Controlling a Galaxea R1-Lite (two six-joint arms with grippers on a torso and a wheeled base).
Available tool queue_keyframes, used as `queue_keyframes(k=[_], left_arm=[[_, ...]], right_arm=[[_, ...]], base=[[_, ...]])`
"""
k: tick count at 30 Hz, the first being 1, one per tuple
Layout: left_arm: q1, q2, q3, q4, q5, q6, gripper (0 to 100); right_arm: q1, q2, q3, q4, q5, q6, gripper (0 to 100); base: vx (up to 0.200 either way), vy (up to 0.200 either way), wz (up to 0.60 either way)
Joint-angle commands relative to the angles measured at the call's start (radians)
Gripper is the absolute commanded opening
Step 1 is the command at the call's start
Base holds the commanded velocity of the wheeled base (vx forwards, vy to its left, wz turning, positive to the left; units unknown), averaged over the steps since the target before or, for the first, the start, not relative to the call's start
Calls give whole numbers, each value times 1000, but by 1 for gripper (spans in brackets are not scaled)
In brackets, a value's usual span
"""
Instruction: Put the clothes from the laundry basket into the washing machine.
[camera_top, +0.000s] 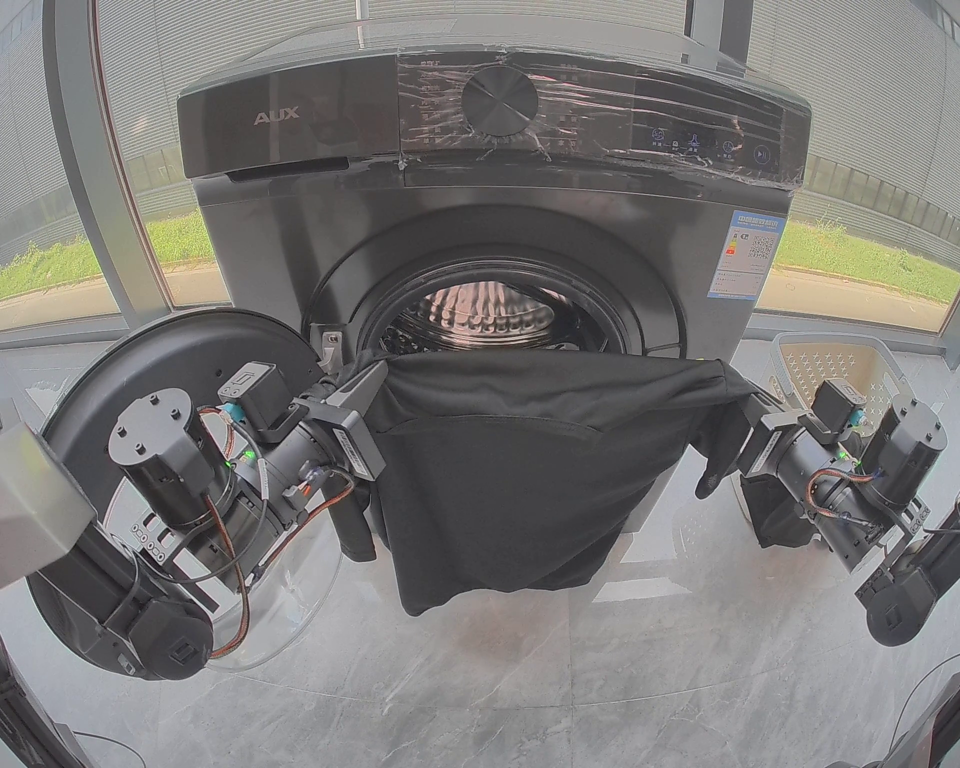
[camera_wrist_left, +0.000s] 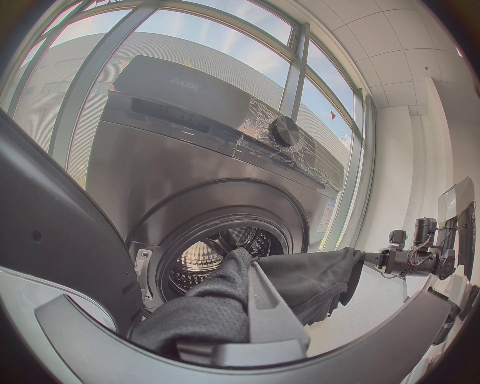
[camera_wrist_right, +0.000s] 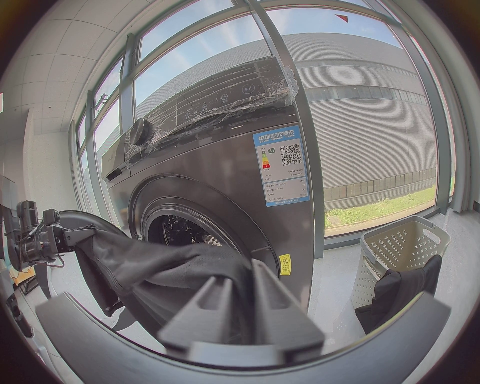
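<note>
Garment span governs the coming move: the black garment (camera_top: 520, 450) is stretched level across the centre of the head view, its long axis running left to right, parallel to the front of the washing machine (camera_top: 300, 220). The left gripper (camera_top: 370, 385), at centre-left, is clamped on one upper corner; the right gripper (camera_top: 752, 412), at centre-right, is clamped on the other. The drum opening (camera_top: 490, 315) lies behind and just above the taut upper edge, left of midway between the grippers, so the left arm is clearly nearer. Most of the cloth hangs below the opening. Judgement: the left gripper should carry the garment to the opening while the right lets go. The laundry basket (camera_top: 850, 365), at the right edge, carries another dark garment (camera_wrist_right: 400, 295) over its rim.
</note>
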Motion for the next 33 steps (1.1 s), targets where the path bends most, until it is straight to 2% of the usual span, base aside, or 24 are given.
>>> queue_keyframes(k=[1, 5, 7, 14, 18, 19, 21, 22, 25, 33], left_arm=[[-1, 1, 3, 0, 1, -1, 0], [-1, 2, 3, 0, 1, -1, 0], [-3, 5, 0, 0, 1, 1, 0], [-14, 2, -8, 0, -4, -1, 0], [-35, 2, -20, 0, -7, -1, 0], [-49, 11, -46, 1, -5, 1, 0], [-57, 16, -65, 3, -4, 1, 0], [-74, 24, -83, 9, -4, 2, 0], [-94, 36, -98, 10, -4, 2, 0], [-126, 59, -161, 23, -7, 4, 0]], right_arm=[[2, -1, 2, -2, 3, 1, 100], [1, -3, 14, -2, 19, 1, 100], [-7, -3, 54, -5, 49, 1, 100], [4, 9, 155, -7, 75, -6, 100], [53, 35, 120, -8, 69, -3, 100], [82, 75, 62, -5, 66, 0, 100], [90, 111, 26, -5, 66, -3, 100], [101, 170, -37, 4, 66, -8, 100], [125, 239, -93, 19, 69, -9, 100], [170, 333, -113, 18, 81, -6, 100]], base=[[0, 0, 0], [0, 0, 0], [0, 0, 0], [0, 0, 0], [0, 0, 0], [0, 0, 0], [0, 0, 0], [0, 0, 0], [0, 0, 0], [0, 0, 0]])
